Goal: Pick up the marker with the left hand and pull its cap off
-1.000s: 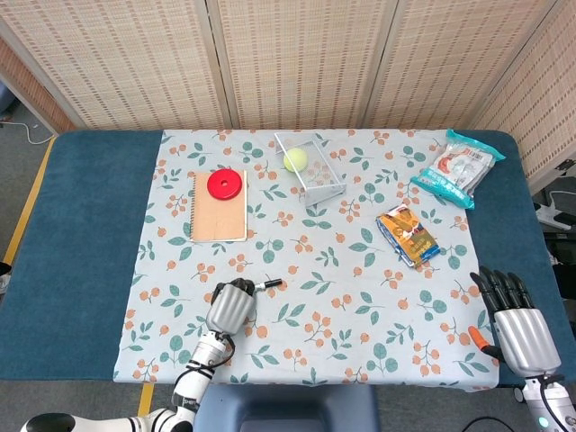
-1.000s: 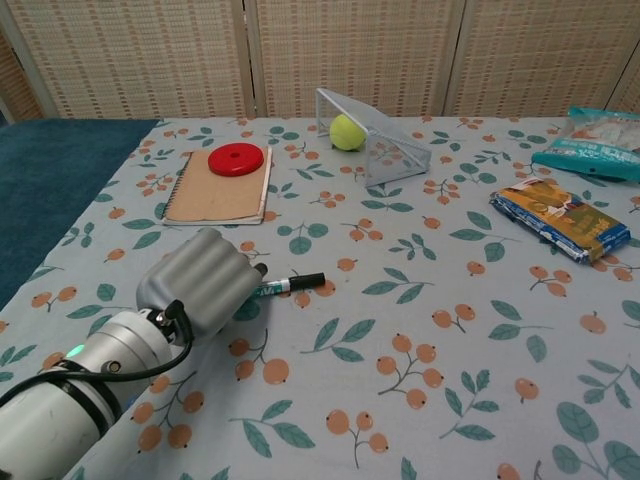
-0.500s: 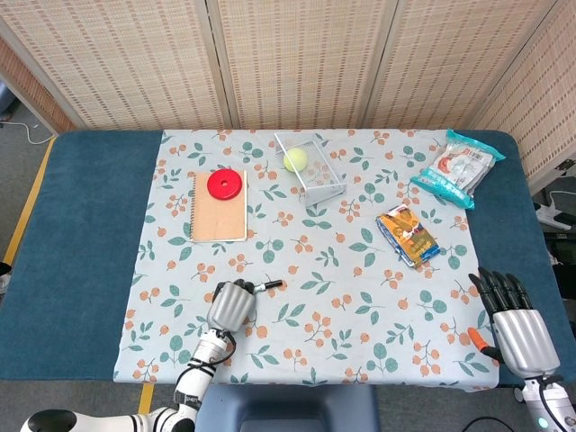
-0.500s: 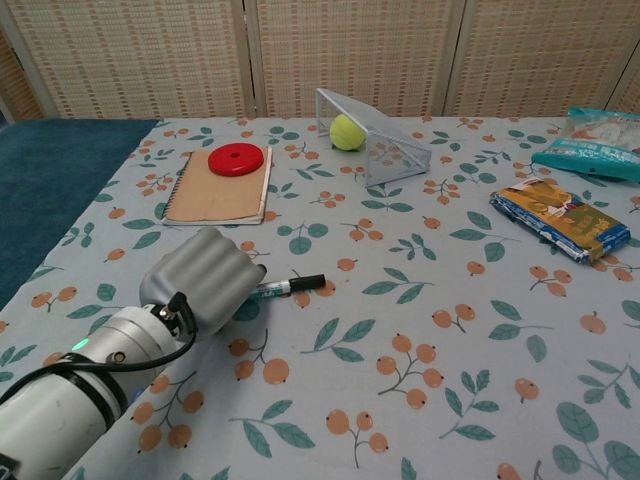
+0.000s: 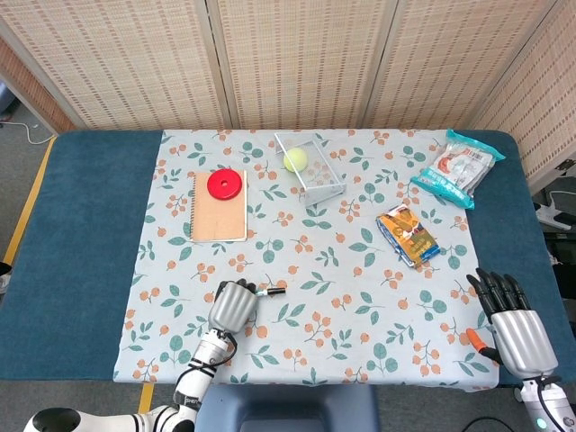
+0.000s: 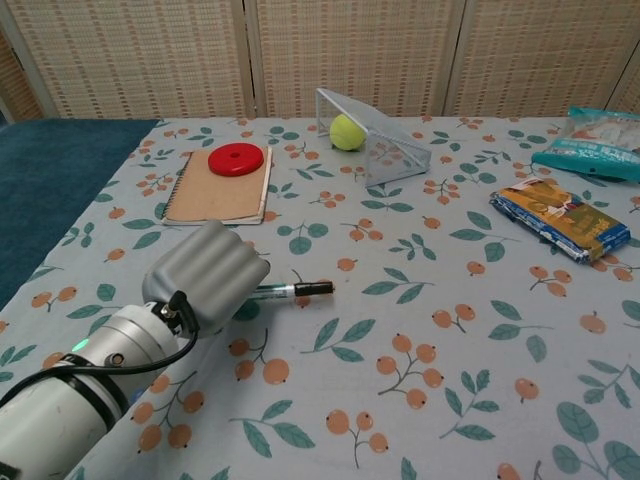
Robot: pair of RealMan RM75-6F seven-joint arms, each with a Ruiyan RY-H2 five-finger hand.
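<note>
Woven screens stand behind a table (image 5: 81, 225) spread with a leaf-and-berry cloth (image 5: 360, 297). Near the cloth's front left, the left hand (image 5: 233, 305) is closed with fingers curled down over one end of the marker (image 6: 296, 290); whether the marker is lifted off the cloth cannot be told. The marker's dark end juts out to the right of the knuckles, level with the cloth. The right hand (image 5: 511, 317) is held at the front right edge, fingers extended and apart, holding nothing, well apart from the marker.
</note>
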